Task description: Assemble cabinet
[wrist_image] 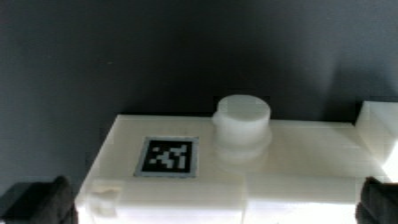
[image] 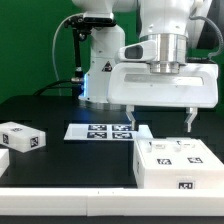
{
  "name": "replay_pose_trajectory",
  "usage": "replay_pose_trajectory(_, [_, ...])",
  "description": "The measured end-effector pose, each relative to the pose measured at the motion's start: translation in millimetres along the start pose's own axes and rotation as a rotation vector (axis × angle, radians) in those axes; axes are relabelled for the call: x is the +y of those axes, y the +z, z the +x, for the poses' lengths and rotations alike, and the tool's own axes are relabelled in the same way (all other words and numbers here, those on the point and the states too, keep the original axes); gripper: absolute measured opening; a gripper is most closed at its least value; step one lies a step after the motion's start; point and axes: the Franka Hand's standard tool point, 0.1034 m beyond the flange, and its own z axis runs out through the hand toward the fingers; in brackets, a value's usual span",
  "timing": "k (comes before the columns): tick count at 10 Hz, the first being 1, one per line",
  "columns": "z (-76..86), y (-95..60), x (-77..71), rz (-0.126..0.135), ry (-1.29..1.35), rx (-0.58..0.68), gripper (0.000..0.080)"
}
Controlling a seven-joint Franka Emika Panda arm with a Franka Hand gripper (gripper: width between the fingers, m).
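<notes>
The cabinet [image: 175,162] is a white box with tag markers, standing at the front of the exterior view's right. In the wrist view its side facing the robot base shows a tag [wrist_image: 169,156] and a short white round peg [wrist_image: 240,125] sticking out. My gripper [image: 161,120] hangs just above the cabinet with its jaws wide open and nothing between them. In the wrist view the gripper [wrist_image: 210,205] has one dark fingertip [wrist_image: 36,200] at each side of the box top.
The marker board [image: 105,131] lies flat behind the cabinet at mid-table. A small loose white tagged block [image: 22,137] lies at the exterior view's left, and another white piece [image: 3,160] sits at the left edge. The robot base [image: 100,60] stands behind.
</notes>
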Motion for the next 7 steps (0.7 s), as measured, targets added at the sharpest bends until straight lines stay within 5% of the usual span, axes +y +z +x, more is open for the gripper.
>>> replay_pose_trajectory(3, [-12.9, 11.8, -10.4, 0.003, 0.021, -0.024, 0.0797])
replay_pose_trajectory(7, [-4.5, 30.1, -12.9, -0.011, 0.049, -0.027, 0.0797])
